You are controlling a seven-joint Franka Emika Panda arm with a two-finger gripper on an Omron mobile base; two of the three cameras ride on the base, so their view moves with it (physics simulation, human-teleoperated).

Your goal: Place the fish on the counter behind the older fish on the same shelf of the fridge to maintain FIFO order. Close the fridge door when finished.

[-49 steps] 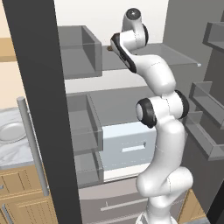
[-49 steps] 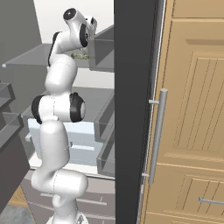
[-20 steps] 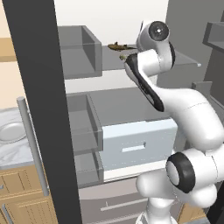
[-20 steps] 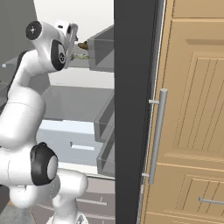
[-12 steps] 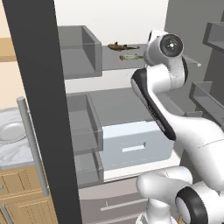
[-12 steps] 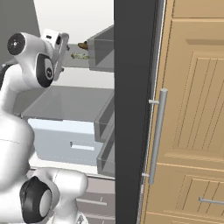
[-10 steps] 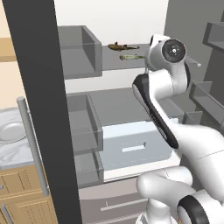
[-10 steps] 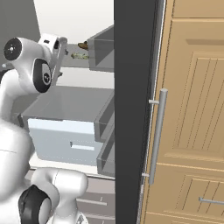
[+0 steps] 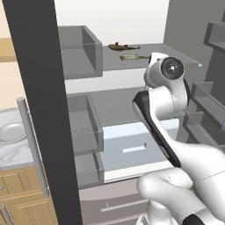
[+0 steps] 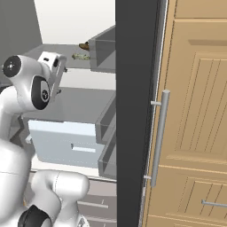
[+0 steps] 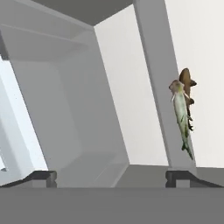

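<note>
Fish (image 9: 121,46) lies on shelf (image 9: 176,55) behind older fish (image 9: 133,57); claw (image 11: 111,175) released, empty, apart from both; fridge (image 9: 39,110) door open.

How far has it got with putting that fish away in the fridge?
Placing looks done: the dark brown fish lies on the shelf behind the paler older fish. The gripper is open and empty, clear of both. Left: closing the fridge door, which stands open.
</note>
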